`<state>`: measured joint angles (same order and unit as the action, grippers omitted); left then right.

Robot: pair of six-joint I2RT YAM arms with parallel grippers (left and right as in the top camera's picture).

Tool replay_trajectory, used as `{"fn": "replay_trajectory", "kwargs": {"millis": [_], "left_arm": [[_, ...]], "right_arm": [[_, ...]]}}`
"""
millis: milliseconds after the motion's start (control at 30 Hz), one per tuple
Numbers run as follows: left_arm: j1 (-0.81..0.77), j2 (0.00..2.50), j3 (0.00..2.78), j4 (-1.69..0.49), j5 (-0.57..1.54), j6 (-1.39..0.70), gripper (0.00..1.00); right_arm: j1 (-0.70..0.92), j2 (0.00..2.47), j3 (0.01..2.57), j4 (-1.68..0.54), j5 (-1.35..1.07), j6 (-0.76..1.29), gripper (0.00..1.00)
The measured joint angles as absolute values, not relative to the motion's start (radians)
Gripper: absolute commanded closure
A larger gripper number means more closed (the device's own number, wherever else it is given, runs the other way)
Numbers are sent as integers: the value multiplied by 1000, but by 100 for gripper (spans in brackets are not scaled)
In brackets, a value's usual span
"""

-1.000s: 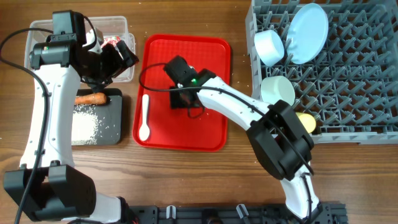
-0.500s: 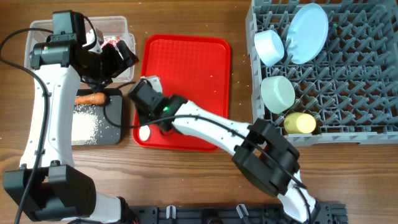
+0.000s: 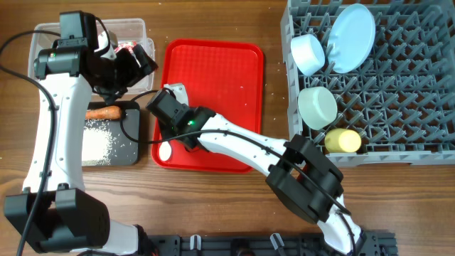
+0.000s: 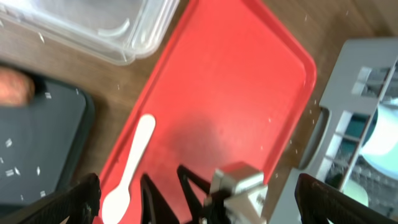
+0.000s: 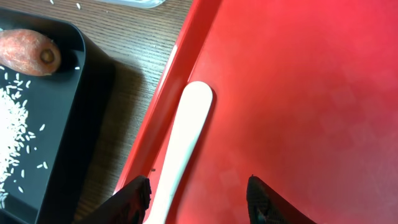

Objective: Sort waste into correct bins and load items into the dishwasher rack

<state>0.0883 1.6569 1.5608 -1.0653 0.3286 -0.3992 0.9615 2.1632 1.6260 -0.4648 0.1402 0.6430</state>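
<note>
The right arm has swung from the red tray's (image 3: pixel 227 71) middle to its left edge. The right fingers (image 5: pixel 138 190) hang wide and empty over the white spoon (image 5: pixel 183 134) lying there. Centre the handle (it sits nearer one finger), descend, then close. The left fingers (image 4: pixel 84 196) are wide too.

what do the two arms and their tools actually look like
The left arm and right arm match: long white links between chunky black joint housings, with thin black cables looping alongside. The left tool is black; the right tool has dark angular fingers. A small green light glows near the right wrist.
</note>
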Motion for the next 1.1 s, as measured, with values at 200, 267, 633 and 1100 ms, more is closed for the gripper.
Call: {"fn": "replay_trajectory", "kwargs": {"millis": [200, 267, 633, 1100], "left_arm": [[168, 1657, 1561, -1096, 175, -520, 0], [204, 1657, 1561, -1104, 150, -541, 0], [365, 1657, 1561, -1136, 98, -586, 0], [367, 1657, 1561, -1141, 97, -586, 0]], "right_arm": [[962, 2186, 1626, -440, 139, 646, 48], [962, 2207, 1626, -428, 136, 647, 50], [987, 2270, 1629, -364, 138, 650, 52], [997, 2272, 1705, -689, 139, 658, 69]]}}
